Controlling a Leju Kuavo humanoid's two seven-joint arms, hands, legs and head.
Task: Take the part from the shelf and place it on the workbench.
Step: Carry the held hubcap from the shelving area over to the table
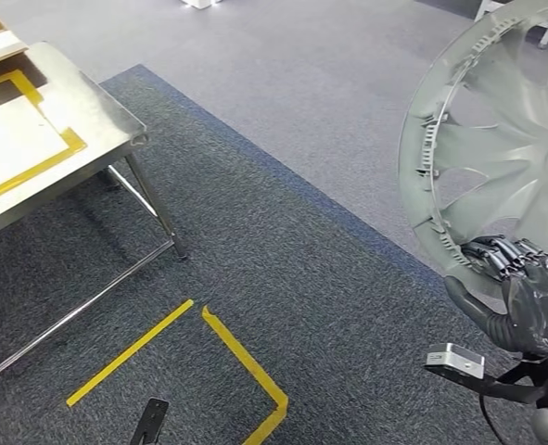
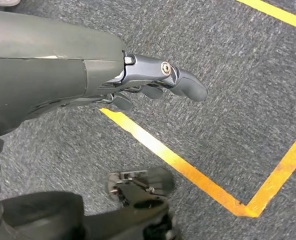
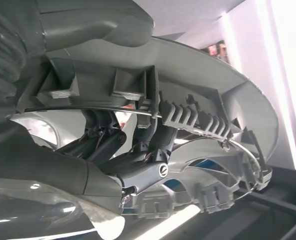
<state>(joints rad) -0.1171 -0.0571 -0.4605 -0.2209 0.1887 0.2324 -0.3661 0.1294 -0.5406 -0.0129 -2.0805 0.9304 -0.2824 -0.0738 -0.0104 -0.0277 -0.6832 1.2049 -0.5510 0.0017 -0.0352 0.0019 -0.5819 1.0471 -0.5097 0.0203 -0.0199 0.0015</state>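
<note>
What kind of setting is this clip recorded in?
Probably an indoor robot test area set up like a workshop: a steel workbench, yellow floor tape on grey carpet, and a wheel cover held by the right hand.

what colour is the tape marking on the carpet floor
Yellow. The tape forms an angular outline on the dark grey-blue carpet, clearest in the head view.
</note>
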